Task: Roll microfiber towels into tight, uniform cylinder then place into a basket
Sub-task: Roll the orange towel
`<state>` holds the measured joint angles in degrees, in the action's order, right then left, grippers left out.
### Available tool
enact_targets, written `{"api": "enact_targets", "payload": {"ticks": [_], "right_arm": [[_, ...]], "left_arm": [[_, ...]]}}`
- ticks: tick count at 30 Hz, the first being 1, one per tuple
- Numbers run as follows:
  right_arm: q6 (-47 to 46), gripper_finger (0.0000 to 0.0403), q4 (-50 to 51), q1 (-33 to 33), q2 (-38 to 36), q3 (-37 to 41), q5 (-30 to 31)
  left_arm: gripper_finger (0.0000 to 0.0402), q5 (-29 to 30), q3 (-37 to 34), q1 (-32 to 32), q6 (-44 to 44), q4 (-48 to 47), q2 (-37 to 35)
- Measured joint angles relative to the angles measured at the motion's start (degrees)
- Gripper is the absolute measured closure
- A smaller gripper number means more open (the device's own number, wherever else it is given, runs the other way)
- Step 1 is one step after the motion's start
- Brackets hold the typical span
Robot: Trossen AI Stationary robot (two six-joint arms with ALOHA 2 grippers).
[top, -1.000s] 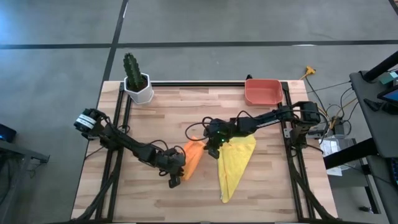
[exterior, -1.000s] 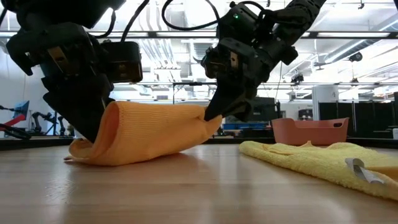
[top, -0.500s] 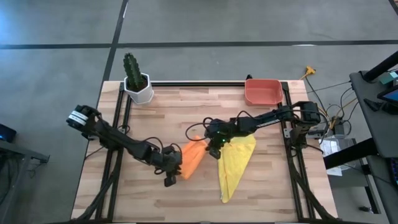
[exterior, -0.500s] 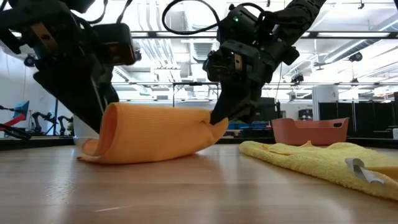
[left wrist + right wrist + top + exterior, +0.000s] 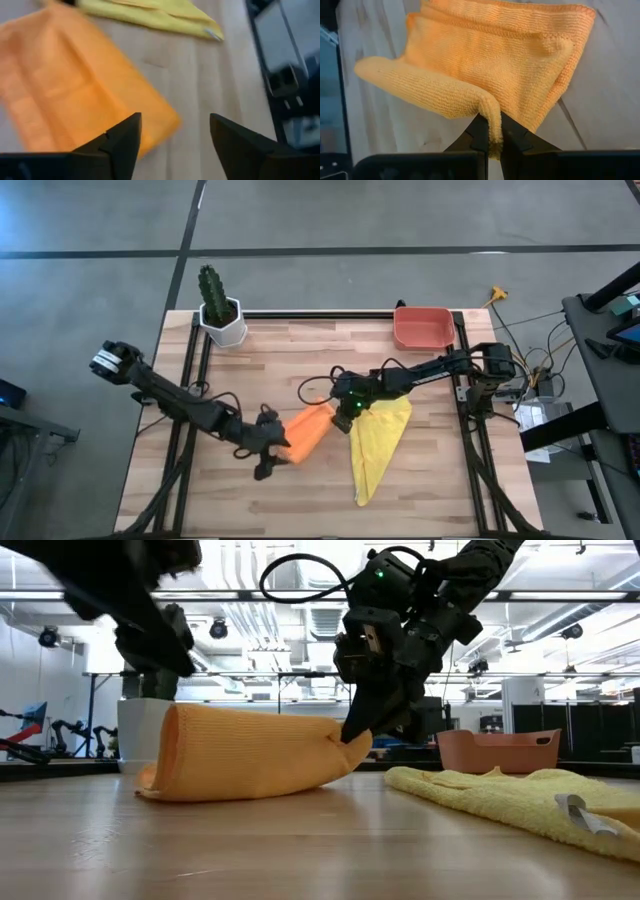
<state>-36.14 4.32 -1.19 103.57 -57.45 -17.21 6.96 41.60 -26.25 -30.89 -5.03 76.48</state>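
The orange towel [image 5: 311,430] lies half rolled at the table's middle, its left end [image 5: 165,775] resting on the wood. My left gripper [image 5: 175,120] stands open just off the towel's near left end [image 5: 270,463], with nothing between its fingers. At the towel's far right end, my right gripper [image 5: 343,411] is shut on the cloth. The yellow towel [image 5: 378,442] lies flat to the right. The salmon-red basket [image 5: 421,327] stands at the table's far right edge. My right gripper pinches a folded edge [image 5: 493,131] at the orange towel's far right end between its two fingers [image 5: 479,129]. The fingers slant down from above. That end [image 5: 352,743] is held a little above the table, while the rest slopes down and lies on the wood.
A white pot with a green cactus [image 5: 221,314] stands at the far left corner. Black frame rails [image 5: 462,370] run along the table's left, right and far sides. Bare wood lies near the front edge.
My left gripper has opened, let go of the orange towel's near left end and drawn back up. The towel's left end has settled on the wood a little farther right. My right gripper keeps hold of the other end.
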Motion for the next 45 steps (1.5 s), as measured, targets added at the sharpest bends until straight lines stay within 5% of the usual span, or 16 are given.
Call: {"api": "enact_targets", "payload": {"ticks": [11,24,45], "right_arm": [[-2.3,0.0388,1.2,-0.4,0.0,0.0,-2.1],[-5.6,0.0388,0.9,-1.0,0.0,0.0,-1.8],[-7.4,0.0388,0.9,-1.0,0.0,0.0,-2.2]], "left_arm": [[0.0143,1.6,-1.5,-5.1,-1.8,1.6,3.2],[0.0142,17.2,-1.3,-4.9,-12.0,4.5,4.3],[0.0143,18.2,5.8,-4.9,-16.9,2.5,17.2]]}}
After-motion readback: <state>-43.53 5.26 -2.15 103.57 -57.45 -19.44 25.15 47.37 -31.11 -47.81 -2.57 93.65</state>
